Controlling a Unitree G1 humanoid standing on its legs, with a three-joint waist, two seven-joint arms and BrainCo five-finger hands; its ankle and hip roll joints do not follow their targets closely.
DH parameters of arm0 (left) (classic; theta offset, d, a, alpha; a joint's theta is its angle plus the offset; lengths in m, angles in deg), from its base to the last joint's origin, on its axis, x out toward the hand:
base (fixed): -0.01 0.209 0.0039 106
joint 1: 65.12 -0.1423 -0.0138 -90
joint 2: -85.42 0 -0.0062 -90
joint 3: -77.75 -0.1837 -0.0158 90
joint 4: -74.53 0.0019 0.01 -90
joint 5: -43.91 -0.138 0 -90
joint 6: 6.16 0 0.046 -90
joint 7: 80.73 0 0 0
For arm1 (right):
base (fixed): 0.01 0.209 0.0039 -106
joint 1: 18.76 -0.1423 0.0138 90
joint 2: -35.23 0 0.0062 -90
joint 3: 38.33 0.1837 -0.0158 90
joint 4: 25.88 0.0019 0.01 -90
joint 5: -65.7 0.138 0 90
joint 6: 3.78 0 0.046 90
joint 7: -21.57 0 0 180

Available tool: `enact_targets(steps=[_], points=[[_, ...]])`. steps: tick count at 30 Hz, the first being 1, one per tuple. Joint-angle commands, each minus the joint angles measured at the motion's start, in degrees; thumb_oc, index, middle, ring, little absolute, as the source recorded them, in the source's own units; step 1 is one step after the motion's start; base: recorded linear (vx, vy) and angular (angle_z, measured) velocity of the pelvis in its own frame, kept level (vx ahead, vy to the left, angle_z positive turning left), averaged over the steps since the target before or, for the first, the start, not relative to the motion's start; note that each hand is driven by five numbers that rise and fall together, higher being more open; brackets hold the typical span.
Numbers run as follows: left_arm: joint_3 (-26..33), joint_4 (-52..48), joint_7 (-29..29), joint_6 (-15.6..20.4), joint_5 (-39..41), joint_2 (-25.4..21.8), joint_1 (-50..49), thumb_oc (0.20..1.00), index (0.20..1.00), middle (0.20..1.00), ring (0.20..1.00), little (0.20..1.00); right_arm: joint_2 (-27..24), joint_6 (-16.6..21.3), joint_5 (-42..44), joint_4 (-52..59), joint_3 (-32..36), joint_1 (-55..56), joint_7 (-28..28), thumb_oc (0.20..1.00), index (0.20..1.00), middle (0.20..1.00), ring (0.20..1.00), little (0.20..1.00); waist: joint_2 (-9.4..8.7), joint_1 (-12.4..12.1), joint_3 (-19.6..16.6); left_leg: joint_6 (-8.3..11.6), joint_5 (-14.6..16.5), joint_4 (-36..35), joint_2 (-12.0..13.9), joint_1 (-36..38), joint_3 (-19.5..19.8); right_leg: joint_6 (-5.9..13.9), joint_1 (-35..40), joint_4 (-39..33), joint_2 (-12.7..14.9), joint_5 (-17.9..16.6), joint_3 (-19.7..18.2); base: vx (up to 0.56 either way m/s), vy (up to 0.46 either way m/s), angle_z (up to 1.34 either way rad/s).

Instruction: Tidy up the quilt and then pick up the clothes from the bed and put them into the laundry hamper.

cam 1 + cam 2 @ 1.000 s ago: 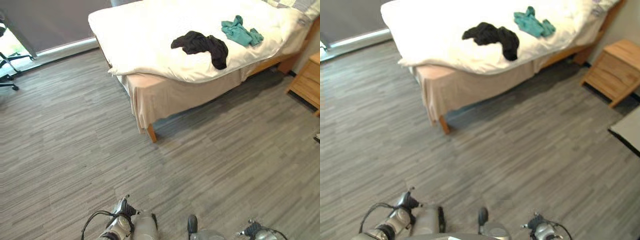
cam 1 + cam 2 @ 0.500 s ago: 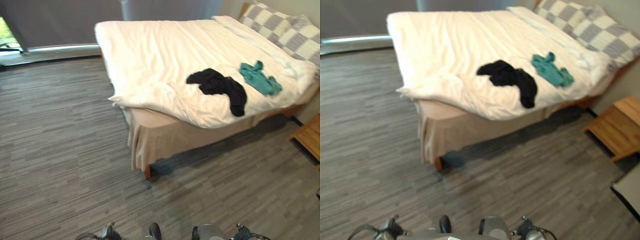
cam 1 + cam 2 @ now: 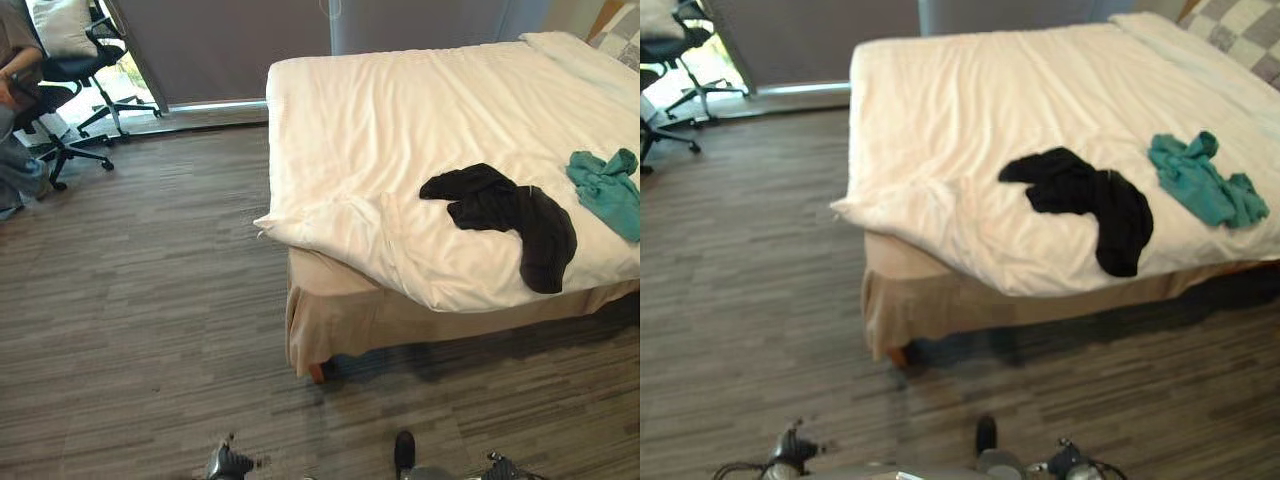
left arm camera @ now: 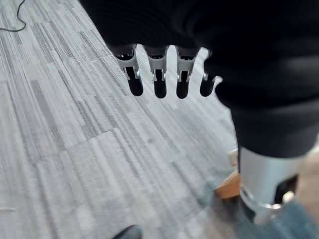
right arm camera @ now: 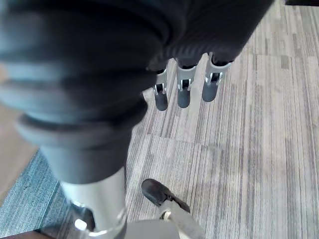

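Down by the robot's sides, above grey plank floor (image 3: 150,330): left hand (image 4: 159,74) hanging with fingers (image 4: 158,82) straight and relaxed, slightly apart, holding nothing; right hand (image 5: 184,79) likewise, fingers (image 5: 183,92) loose and pointing at the floor, nothing between them. Well apart from both hands, ahead and to the right, a bed (image 3: 340,310) with a tan skirt along its side and a wooden leg (image 3: 318,372) showing at the near corner. Spread over the bed, a cream quilt (image 3: 400,120), mostly flat, with a rumpled fold at the near corner where its edge overhangs the skirt. On the quilt near the front edge, a black garment (image 3: 505,205), crumpled, one end trailing toward the quilt's edge. Just beyond it to the right, apart from it, a teal garment (image 3: 1200,180), also bunched up on the quilt. At the far right end of the bed, a checked pillow (image 3: 1240,22). Behind the bed, a grey curtain (image 3: 230,45) reaching down to the floor. At the far left by the curtain, a black office chair (image 3: 75,75) on castors, with part of a seated person (image 3: 15,90) at the edge.
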State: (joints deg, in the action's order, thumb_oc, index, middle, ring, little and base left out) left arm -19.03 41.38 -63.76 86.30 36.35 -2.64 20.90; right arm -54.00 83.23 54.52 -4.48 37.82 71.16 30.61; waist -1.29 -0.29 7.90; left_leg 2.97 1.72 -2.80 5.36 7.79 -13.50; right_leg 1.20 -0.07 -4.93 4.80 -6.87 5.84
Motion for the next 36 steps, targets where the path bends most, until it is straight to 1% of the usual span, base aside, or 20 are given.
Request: enact_targets(steps=[1,2,3,4,5,8,11,14,15,16,20,22,26,28,29,30,31,32,33,36], points=[[3.7,-10.7,8.0,4.2,-0.2,-8.0,0.5,1.000,1.000,1.000,1.000,1.000,0.3,0.8,-1.2,1.1,-0.1,1.0,1.6,1.000,1.000,1.000,1.000,1.000,-1.26,0.1,1.1,2.79,-0.7,-2.2,0.9,-0.4,1.3,9.51,6.0,-0.1,5.0,7.2,-0.5,0.07,-0.069,0.08],[6.8,-20.7,9.9,4.7,-3.1,-11.9,-2.2,1.000,1.000,1.000,1.000,1.000,-0.1,1.3,-1.6,3.5,0.5,2.7,1.6,1.000,1.000,1.000,1.000,1.000,-0.96,0.2,1.0,3.25,-1.0,-2.2,1.3,-0.6,1.4,9.42,6.2,-0.1,4.8,7.4,-0.2,0.11,-0.088,-0.03],[8.6,-23.9,11.0,4.8,-4.9,-14.6,-2.2,1.000,1.000,1.000,1.000,1.000,-0.3,1.5,-1.6,3.9,0.7,3.6,1.5,1.000,1.000,1.000,1.000,1.000,-0.73,0.3,1.1,3.51,-0.8,-2.2,1.5,-0.3,1.4,9.44,6.5,-0.1,4.7,7.8,-0.1,0.06,-0.058,-0.06],[8.7,-24.0,10.9,4.8,-5.0,-14.6,-2.3,1.000,1.000,1.000,1.000,1.000,-0.3,1.5,-1.6,3.9,0.7,3.6,1.5,1.000,1.000,1.000,1.000,1.000,-0.77,0.3,0.9,3.53,-1.0,-2.2,1.5,-0.6,1.4,9.38,6.3,-0.1,4.7,7.6,-0.2,0.07,-0.039,-0.02],[11.6,-31.0,12.4,5.0,-7.9,-18.9,-1.0,1.000,1.000,1.000,1.000,1.000,-0.7,1.8,-1.3,4.1,1.0,4.5,1.3,1.000,1.000,1.000,1.000,1.000,-0.20,0.6,0.9,3.96,-1.0,-2.2,1.7,-0.4,1.2,9.41,6.5,-0.1,4.5,8.0,-0.2,0.05,-0.032,0.07],[11.9,-34.0,12.8,4.9,-10.8,-23.9,4.4,1.000,1.000,1.000,1.000,1.000,-0.8,1.9,-1.2,2.8,0.0,4.5,0.6,1.000,1.000,1.000,1.000,1.000,0.45,1.7,0.7,4.32,-1.0,-2.2,2.0,-0.5,0.6,9.41,6.3,-0.1,4.3,8.2,-0.4,0.05,-0.017,0.02],[7.4,-34.3,12.1,3.5,-14.1,-28.0,13.8,1.000,1.000,1.000,1.000,1.000,-1.4,1.6,-1.6,1.7,-1.7,4.0,0.0,1.000,1.000,1.000,1.000,1.000,1.01,3.5,0.9,4.42,-1.0,-2.2,2.0,-0.8,-0.1,9.63,5.6,-0.1,4.3,8.0,-1.1,0.01,0.009,-0.07],[-0.2,-30.4,11.6,1.5,-17.6,-31.8,26.1,1.000,1.000,1.000,1.000,1.000,-2.2,1.6,-1.3,0.6,-2.8,2.9,0.0,1.000,1.000,1.000,1.000,1.000,1.34,5.8,1.7,4.41,-1.1,-2.2,2.0,-2.0,-1.3,10.18,3.4,-0.1,4.3,7.1,-2.3,-0.03,0.027,-0.18],[-0.5,-30.0,11.7,1.6,-17.5,-31.8,26.6,1.000,1.000,1.000,1.000,1.000,-2.1,1.6,-1.2,0.6,-2.6,2.8,0.0,1.000,1.000,1.000,1.000,1.000,1.31,5.6,1.7,4.40,-1.2,-2.2,2.0,-2.1,-1.3,10.19,3.2,-0.1,4.3,7.0,-2.4,-0.10,0.034,-0.30],[-7.0,-25.5,11.6,0.4,-18.7,-33.1,36.6,1.000,1.000,1.000,1.000,1.000,-3.0,1.7,-0.8,0.2,-3.0,2.0,0.4,1.000,1.000,1.000,1.000,1.000,1.51,7.1,2.5,4.33,-1.3,-2.2,2.1,-3.6,-2.1,10.56,0.8,-0.1,4.3,6.1,-3.6,-0.11,0.040,-0.33],[-21.5,-8.6,10.6,-1.9,-21.1,-32.1,55.8,1.000,1.000,1.000,1.000,1.000,-4.3,2.0,0.2,-1.1,-4.2,-0.8,1.7,1.000,1.000,1.000,1.000,1.000,1.57,9.9,4.7,4.13,-2.3,-2.2,2.1,-8.2,-3.8,11.28,-5.4,-0.1,4.1,3.8,-5.7,-0.13,0.047,-0.36],[-25.9,-1.6,9.9,-2.6,-21.5,-30.9,61.8,1.000,1.000,1.000,1.000,1.000,-4.6,2.1,0.9,-1.5,-4.5,-1.5,2.4,1.000,1.000,1.000,1.000,1.000,1.41,10.7,5.5,4.05,-2.9,-2.2,2.0,-10.2,-4.5,11.53,-7.8,-0.1,4.0,2.8,-6.4,-0.10,0.037,-0.45],[-29.6,7.4,7.7,-3.1,-22.0,-27.7,66.4,1.000,1.000,1.000,1.000,1.000,-4.5,2.2,1.6,-2.8,-5.1,-2.4,2.9,1.000,1.000,1.000,1.000,1.000,1.21,11.5,6.4,3.91,-3.4,-2.2,2.1,-12.6,-5.5,11.88,-10.8,-0.1,4.0,1.9,-6.9,-0.04,0.018,-0.37],[-29.8,11.3,5.2,-3.3,-21.4,-23.8,66.4,1.000,1.000,1.000,1.000,1.000,-4.2,2.1,2.3,-3.8,-5.5,-3.1,3.3,1.000,1.000,1.000,1.000,1.000,1.17,11.8,7.5,3.87,-3.6,-2.2,2.0,-13.5,-5.8,11.99,-11.8,-0.1,4.1,1.8,-6.7,-0.03,0.020,-0.21],[-30.2,12.7,4.0,-3.4,-22.2,-22.8,65.3,0.862,0.862,0.862,0.862,0.862,-4.2,2.0,2.6,-4.1,-5.4,-3.4,3.4,1.000,1.000,1.000,1.000,1.000,1.09,11.9,7.7,3.88,-3.6,-2.2,2.1,-13.7,-5.9,12.02,-11.9,-0.1,4.2,1.8,-6.8,-0.01,0.020,-0.04],[-30.4,14.2,2.8,-3.5,-23.2,-21.6,63.8,0.627,0.627,0.627,0.627,0.627,-4.1,1.9,2.8,-4.3,-5.4,-3.7,3.3,1.000,1.000,1.000,1.000,1.000,1.00,11.8,7.8,3.88,-3.6,-2.2,2.1,-13.6,-6.0,11.97,-12.0,-0.1,4.2,1.8,-6.7,0.00,0.000,0.00],[-30.5,15.1,2.0,-3.6,-23.8,-20.9,63.0,0.511,0.511,0.511,0.511,0.511,-4.1,1.9,2.8,-4.4,-5.4,-3.9,3.3,1.000,1.000,1.000,1.000,1.000,0.95,11.8,7.9,3.89,-3.5,-2.2,2.2,-13.5,-6.0,11.90,-11.9,-0.1,4.2,1.9,-6.8,0.00,0.000,0.00],[-30.5,15.1,2.0,-3.6,-23.8,-20.9,63.0,0.200,0.200,0.200,0.200,0.200,-4.1,1.9,2.8,-4.4,-5.4,-3.9,3.3,1.000,1.000,1.000,1.000,1.000,0.95,11.8,7.9,3.89,-3.5,-2.2,2.2,-13.5,-6.0,11.90,-11.9,-0.1,4.2,1.9,-6.8,0.00,0.000,0.00],[-30.2,17.2,0.9,-4.0,-26.1,-19.2,58.9,0.200,0.200,0.200,0.200,0.200,-4.1,2.1,2.6,-4.4,-5.4,-4.2,3.4,1.000,1.000,1.000,1.000,1.000,0.89,11.5,7.8,3.93,-3.4,-2.2,2.3,-12.9,-6.1,11.73,-11.3,-0.1,4.3,2.1,-6.8,0.00,0.000,0.00],[-25.1,18.6,-0.1,-4.3,-23.8,-16.5,49.7,0.200,0.200,0.200,0.200,0.200,-4.2,2.1,2.9,-4.1,-4.6,-4.7,3.9,1.000,1.000,1.000,1.000,1.000,0.87,10.8,7.2,4.04,-2.9,-2.2,2.5,-11.5,-6.1,11.28,-9.9,-0.1,4.3,2.8,-6.6,0.03,-0.009,0.04]])
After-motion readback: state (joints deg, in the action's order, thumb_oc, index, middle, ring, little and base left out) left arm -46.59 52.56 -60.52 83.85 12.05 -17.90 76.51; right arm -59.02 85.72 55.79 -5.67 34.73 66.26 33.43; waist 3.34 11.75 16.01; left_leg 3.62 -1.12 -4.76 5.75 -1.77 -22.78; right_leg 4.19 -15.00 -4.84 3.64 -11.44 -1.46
